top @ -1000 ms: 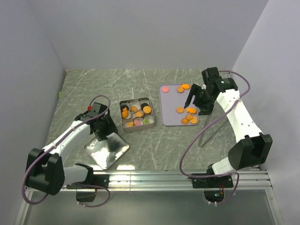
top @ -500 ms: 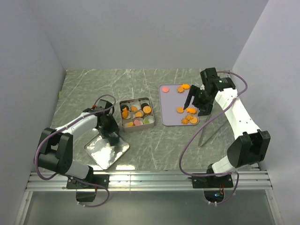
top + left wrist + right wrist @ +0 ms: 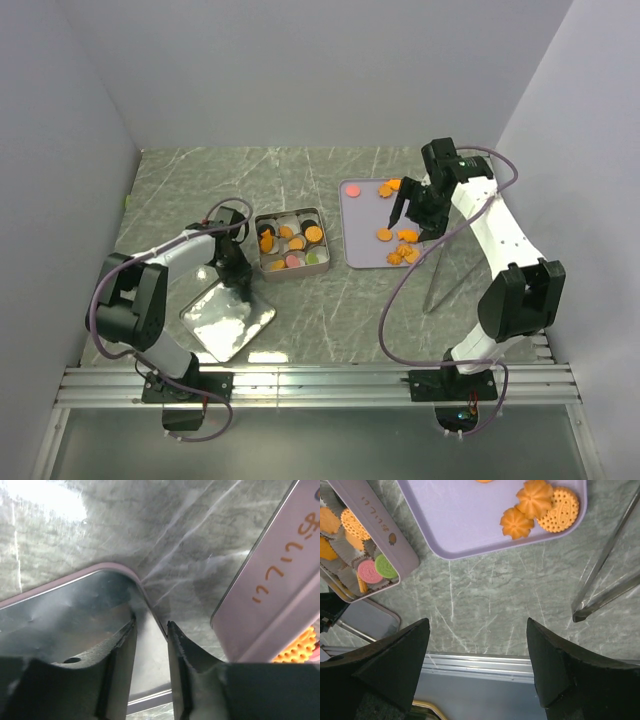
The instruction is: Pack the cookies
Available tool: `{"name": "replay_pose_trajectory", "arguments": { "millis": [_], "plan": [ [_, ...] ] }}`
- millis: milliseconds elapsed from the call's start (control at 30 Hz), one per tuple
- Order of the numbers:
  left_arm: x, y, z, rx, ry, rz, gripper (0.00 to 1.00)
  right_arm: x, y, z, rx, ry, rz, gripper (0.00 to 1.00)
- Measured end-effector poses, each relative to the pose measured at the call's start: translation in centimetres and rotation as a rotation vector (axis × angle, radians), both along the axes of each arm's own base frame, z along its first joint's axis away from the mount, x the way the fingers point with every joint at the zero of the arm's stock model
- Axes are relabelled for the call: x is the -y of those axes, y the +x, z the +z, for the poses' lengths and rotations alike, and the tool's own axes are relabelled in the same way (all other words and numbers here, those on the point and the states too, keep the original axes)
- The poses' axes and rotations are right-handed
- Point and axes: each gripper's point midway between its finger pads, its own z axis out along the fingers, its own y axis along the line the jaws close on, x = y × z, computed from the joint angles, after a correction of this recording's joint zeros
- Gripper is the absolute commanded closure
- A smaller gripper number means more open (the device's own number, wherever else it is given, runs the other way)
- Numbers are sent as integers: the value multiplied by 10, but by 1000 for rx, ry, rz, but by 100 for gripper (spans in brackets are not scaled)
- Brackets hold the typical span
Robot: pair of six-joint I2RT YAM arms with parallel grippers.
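Far left on the counter point(image 3: 330, 300), the flat silver lid point(image 3: 235, 325) lies open side up, and my left hand point(image 3: 240, 288) is down at its far corner. From the left wrist view the fingers point(image 3: 120, 650) stand narrow, one inside the lid and one outside, with the curved rim running through the gap. I can't tell whether they actually pinch the rim.

Just right of that sits the square tin point(image 3: 375, 517), uncovered. The cookies point(image 3: 313, 234) in it are mostly orange, with some black discs, plus a pink and a green one side by side near the front wall. They lie in paper cups.

Next right, just beside the tin, is the lavender tray point(image 3: 365, 225). More cookies lie on it:
- one pink and two orange along the far edge
- a couple of orange ones mid-tray
- a cluster of three orange in the near right corner, two flower-shaped and one round dotted biscuit, touching each other

My right hand point(image 3: 477, 665) hangs over the right side of the tray, fingers spread wide, nothing between them.

Right of the tray, metal tongs point(image 3: 580, 611) lie on the bare counter, apart from the tray.
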Motion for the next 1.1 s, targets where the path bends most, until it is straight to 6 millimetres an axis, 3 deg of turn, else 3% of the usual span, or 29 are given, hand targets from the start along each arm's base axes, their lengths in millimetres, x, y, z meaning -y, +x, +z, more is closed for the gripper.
{"name": "replay_pose_trajectory", "arguments": {
  "millis": [133,267,367,500,567,667,867,967,1100],
  "plan": [
    [1,4,-1,-4,3,-4,71,-1,4,-3,-8,2,5,16],
    [3,9,-2,0,0,-15,92,-2,4,-3,-11,4,8,16],
    [3,10,0,-6,1,-23,100,-3,4,-3,-11,7,10,16],
    [-3,8,5,-14,39,-24,100,-4,6,3,0,17,13,16],
    [-8,8,18,-1,53,-18,100,-7,10,9,17,28,15,16],
    [-12,17,55,87,41,-9,100,-13,19,25,58,62,23,16],
    [-18,48,184,469,-97,39,100,-43,33,68,154,240,68,15],
    [-16,47,249,654,-207,26,100,-71,37,88,177,415,109,14],
    [1,38,314,810,-338,-54,100,-113,45,117,191,680,173,12]
  ]
}}
